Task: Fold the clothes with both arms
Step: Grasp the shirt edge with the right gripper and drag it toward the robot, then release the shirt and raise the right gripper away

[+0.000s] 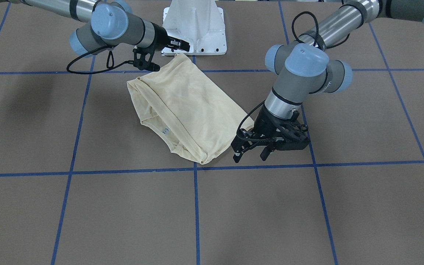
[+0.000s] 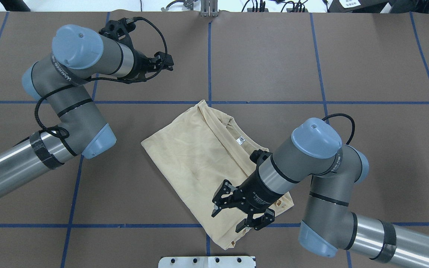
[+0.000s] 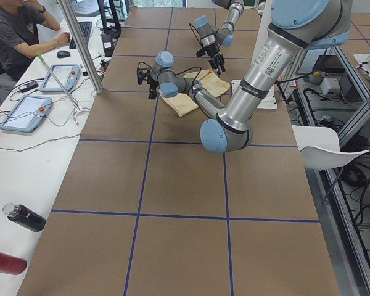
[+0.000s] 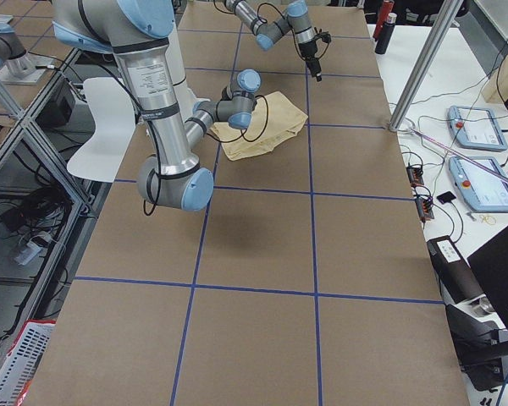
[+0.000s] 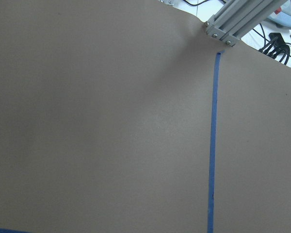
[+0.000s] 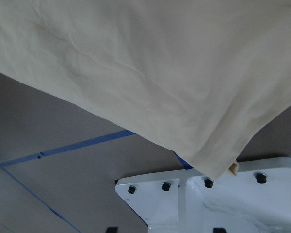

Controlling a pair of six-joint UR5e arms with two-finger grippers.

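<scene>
The clothes are one cream-yellow shirt [image 1: 190, 106] [image 2: 196, 156], lying folded into a slanted rectangle at the table's middle near the robot's side, small neck label [image 2: 240, 140] facing up. My right gripper [image 2: 231, 219] [image 1: 180, 45] hovers open and empty over the shirt's corner nearest the base; its wrist view shows the shirt [image 6: 145, 63], table and white base. My left gripper [image 1: 250, 156] [image 2: 164, 61] hangs open and empty on the far side, off the cloth and raised above the table. The left wrist view shows bare brown table with blue tape, and a metal post and cables at the corner.
The white pedestal base [image 1: 193, 29] [image 6: 208, 204] stands just behind the shirt's corner. Blue tape lines [image 5: 214, 145] grid the brown table. An aluminium post [image 3: 80, 46] rises at the far edge. A person [image 3: 15, 31] sits at a side desk with tablets.
</scene>
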